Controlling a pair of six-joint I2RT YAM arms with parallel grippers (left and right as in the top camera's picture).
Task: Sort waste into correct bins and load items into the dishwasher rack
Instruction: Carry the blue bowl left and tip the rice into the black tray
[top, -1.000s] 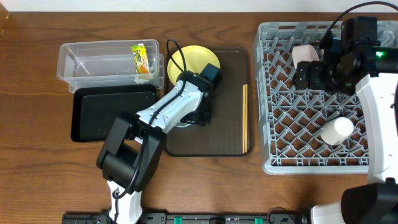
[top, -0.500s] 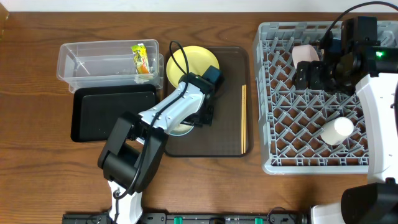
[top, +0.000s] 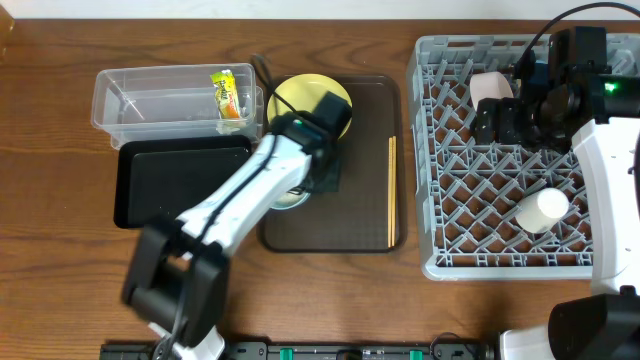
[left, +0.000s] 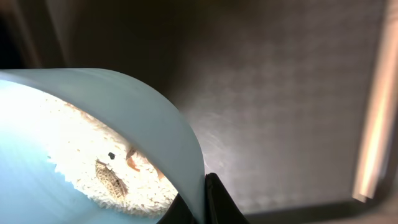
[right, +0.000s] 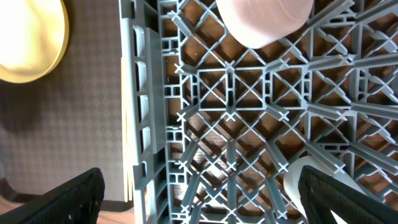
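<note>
My left gripper (top: 312, 180) is shut on the rim of the light blue bowl (top: 286, 196), which is over the dark brown serving tray (top: 360, 215). In the left wrist view the jaws (left: 203, 202) pinch the bowl wall (left: 149, 118), and rice-like scraps (left: 87, 155) lie inside. The yellow plate (top: 298, 95) and chopsticks (top: 391, 190) are on the same tray. My right gripper (right: 214, 198) is open and empty above the grey rack (top: 500, 160), which holds the pinkish bowl (top: 490, 85) and white cup (top: 542, 210). The wrapper (top: 229, 94) lies in the clear tub (top: 150, 105).
The black tray (top: 180, 185) sits in front of the clear tub, left of the serving tray. The right wrist view shows the rack's left wall (right: 140, 124), the plate (right: 31, 37), the pinkish bowl (right: 264, 18) and the cup (right: 305, 180).
My left arm's elbow has swung out to the left and its wrist has shifted slightly toward the plate, and its gripper has closed on the blue bowl. The right arm has not moved.
</note>
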